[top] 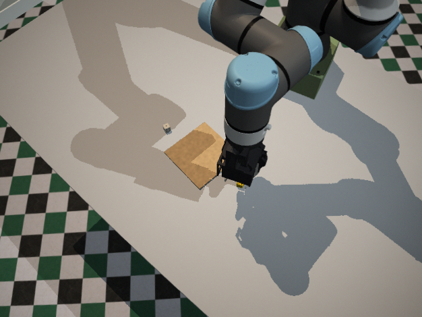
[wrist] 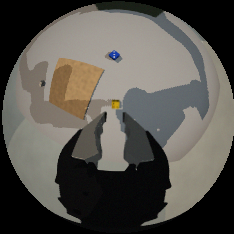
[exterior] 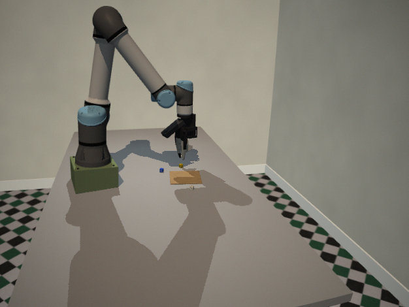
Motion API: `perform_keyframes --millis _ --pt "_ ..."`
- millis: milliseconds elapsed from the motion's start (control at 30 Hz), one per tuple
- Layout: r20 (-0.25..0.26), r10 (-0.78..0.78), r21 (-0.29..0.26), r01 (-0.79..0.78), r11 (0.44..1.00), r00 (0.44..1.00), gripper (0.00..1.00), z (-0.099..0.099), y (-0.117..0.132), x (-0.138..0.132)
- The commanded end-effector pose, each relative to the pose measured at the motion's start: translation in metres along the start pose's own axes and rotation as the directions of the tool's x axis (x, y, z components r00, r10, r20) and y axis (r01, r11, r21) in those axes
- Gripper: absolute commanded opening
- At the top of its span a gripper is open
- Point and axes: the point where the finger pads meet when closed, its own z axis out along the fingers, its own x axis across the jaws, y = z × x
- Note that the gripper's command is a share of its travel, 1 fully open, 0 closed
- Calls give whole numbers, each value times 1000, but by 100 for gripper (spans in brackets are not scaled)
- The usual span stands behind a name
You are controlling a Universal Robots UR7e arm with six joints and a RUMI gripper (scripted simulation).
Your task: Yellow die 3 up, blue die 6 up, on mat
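The yellow die [top: 239, 185] [exterior: 181, 165] [wrist: 116, 104] lies on the table just off the mat [top: 201, 177] [exterior: 176, 181] [wrist: 75, 106]. The blue die [exterior: 161, 170] [wrist: 114, 55] lies on the table off the mat, towards the robot's base; the arm hides it in the top view. The white die [top: 166, 128] [exterior: 191, 187] [wrist: 42, 83] lies off the mat's opposite side from the yellow die. The top numbers are too small to read surely. My gripper [exterior: 181, 157] [wrist: 114, 112] points down above the yellow die, fingers parted a little, with nothing between them.
The green base block [top: 307, 89] [exterior: 95, 178] carries the arm at one side of the table [top: 153, 221] [exterior: 132, 277]. The table's long edge and the checkered floor lie beyond the mat, away from the base. Arm shadows fall across the table and part of the mat.
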Motion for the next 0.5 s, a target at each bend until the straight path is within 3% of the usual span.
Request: perform_keyframes --millis 0,467 --pt "-1 0 0 0 1000 1000 18 10 -1 0" --pt "-1 0 0 0 1000 1000 18 19 -1 0"
